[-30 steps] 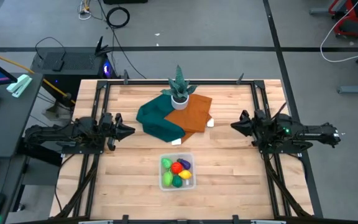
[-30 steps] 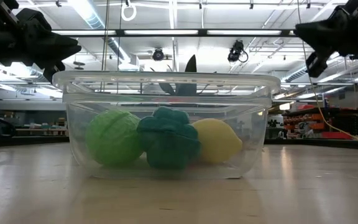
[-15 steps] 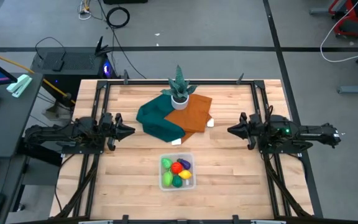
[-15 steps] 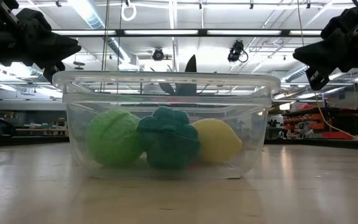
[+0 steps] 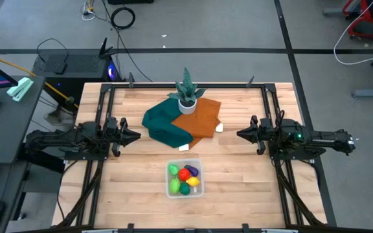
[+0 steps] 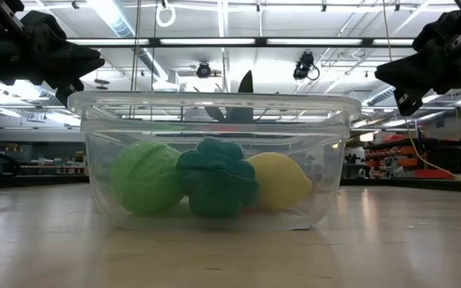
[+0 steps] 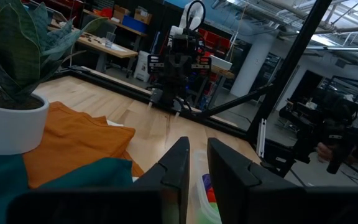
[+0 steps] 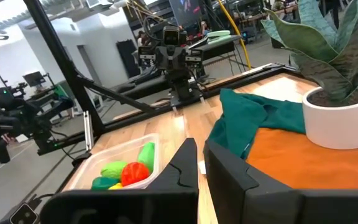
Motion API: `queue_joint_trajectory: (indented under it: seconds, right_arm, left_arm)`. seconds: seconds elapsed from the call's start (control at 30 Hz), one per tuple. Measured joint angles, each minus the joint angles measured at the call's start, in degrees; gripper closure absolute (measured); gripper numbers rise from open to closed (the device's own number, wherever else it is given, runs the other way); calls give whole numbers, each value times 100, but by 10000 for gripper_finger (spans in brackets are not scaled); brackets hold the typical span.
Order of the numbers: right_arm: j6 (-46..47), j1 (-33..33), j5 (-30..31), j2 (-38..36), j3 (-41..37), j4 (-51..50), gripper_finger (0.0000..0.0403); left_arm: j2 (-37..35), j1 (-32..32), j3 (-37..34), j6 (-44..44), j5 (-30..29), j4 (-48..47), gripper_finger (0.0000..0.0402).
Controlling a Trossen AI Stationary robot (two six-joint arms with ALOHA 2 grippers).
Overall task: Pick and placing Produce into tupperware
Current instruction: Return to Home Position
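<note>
The clear tub (image 5: pixel 184 179) stands on the table near its near edge, midway between the arms. Inside lie the toy produce: a red piece (image 5: pixel 184 173), a yellow one (image 5: pixel 193 182), a purple one (image 5: pixel 194 171) and green ones (image 5: pixel 174 187). The low view shows a light green ball (image 6: pixel 146 177), a dark green piece (image 6: pixel 217 178) and a yellow lemon (image 6: pixel 278 181) behind the tub's wall. My left gripper (image 5: pixel 136 136) hovers slightly open at the table's left, pointing right. My right gripper (image 5: pixel 241 134) hovers shut at the right, pointing left. Both are well clear of the tub.
A spiky plant in a white pot (image 5: pixel 186 96) stands at the far middle, partly on an orange cloth (image 5: pixel 201 118) that lies beside a teal cloth (image 5: pixel 162 125). Two small white bits (image 5: pixel 219 128) (image 5: pixel 184 147) lie near the cloths. Bare wood lies left and right of the tub.
My right gripper has sunk a little and shifted slightly toward the table's left, its arm straightening to level. It has stayed shut. The tub and produce have kept still.
</note>
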Motion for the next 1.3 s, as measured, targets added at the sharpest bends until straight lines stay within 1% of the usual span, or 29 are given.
queue_joint_trajectory:
  seconds: [0.1,0.17,0.27,0.4,0.47,0.87,1.1,1.17,1.3]
  right_arm:
    - [-9,0,4,0,2,-6,403]
    - [-175,0,8,2,4,-9,403]
    - [-771,2,0,2,4,-9,403]
    - [-1991,2,-2,11,4,-9,403]
    - [-2303,2,-4,13,5,-9,403]
    - [-1858,2,-24,13,7,-9,403]
    - [-1857,2,-24,12,7,-9,403]
    - [-1856,2,-25,13,7,-9,403]
    - [-1856,2,-26,12,7,-9,403]
  left_arm:
    - [0,2,0,-1,1,2,342]
    - [0,1,0,2,2,2,344]
    - [0,0,1,1,0,2,343]
    - [0,0,2,0,0,2,337]
    - [0,1,0,0,0,2,334]
    - [0,2,1,0,1,2,344]
    - [0,1,1,19,0,1,337]
    - [0,1,0,259,0,0,334]
    - [0,1,0,1371,0,0,334]
